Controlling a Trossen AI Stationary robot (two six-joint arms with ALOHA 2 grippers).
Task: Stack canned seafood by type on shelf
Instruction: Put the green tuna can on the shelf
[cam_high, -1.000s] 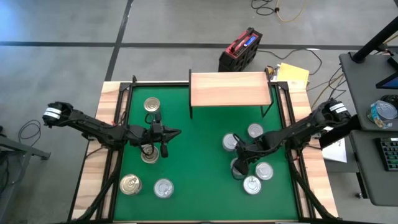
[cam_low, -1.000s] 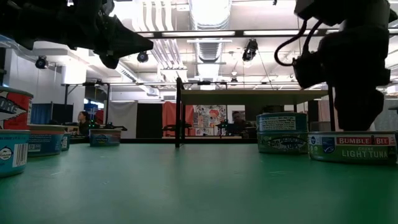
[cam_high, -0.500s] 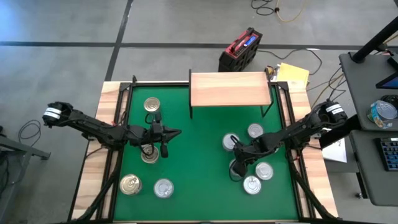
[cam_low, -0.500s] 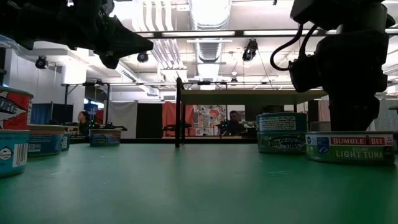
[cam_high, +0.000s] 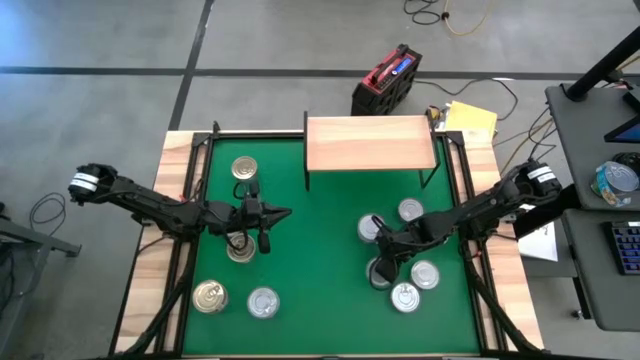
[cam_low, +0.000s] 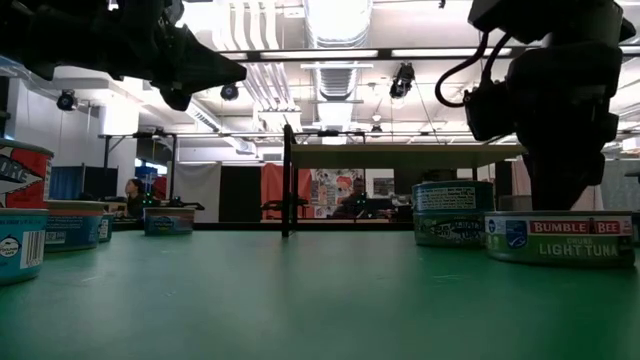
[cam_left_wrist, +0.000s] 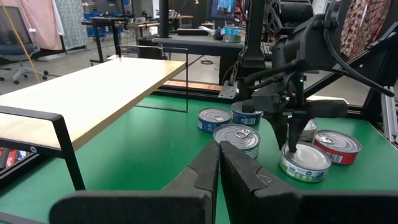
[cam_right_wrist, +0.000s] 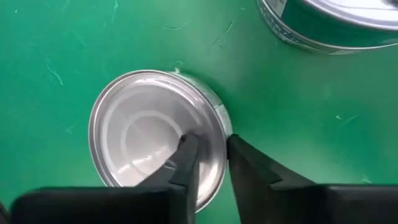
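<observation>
A silver-topped tuna can (cam_right_wrist: 155, 134) stands on its base on the green mat (cam_high: 320, 290), right of centre. My right gripper (cam_right_wrist: 210, 155) is shut on this can (cam_low: 558, 238). Other cans of the canned seafood stand around it (cam_high: 411, 210) (cam_high: 425, 274) and on the mat's left (cam_high: 243, 168) (cam_high: 209, 296). The light-wood shelf (cam_high: 370, 143) stands at the mat's far edge with nothing on it. My left gripper (cam_high: 285, 213) hangs shut and level above the mat's left half, holding nothing. My right gripper pinches the tuna can's rim (cam_right_wrist: 219, 127) on the side nearest the gripper. One finger (cam_right_wrist: 186, 155) rests inside on the lid, the other (cam_right_wrist: 245, 158) outside against the wall. The fingers slant down from the table's right side. The can stands flat on the mat.
A red-labelled can (cam_left_wrist: 336, 146) and a stacked pair (cam_left_wrist: 237, 138) stand close beside the held can. One more can (cam_high: 240, 250) sits under my left arm. The shelf's thin black legs (cam_high: 306, 180) reach down to the mat. The mat's middle (cam_high: 320, 240) is bare.
My right gripper has shut on the tuna can's rim, staying over the same spot. The can has slid a little along the mat, leftward in the low view.
</observation>
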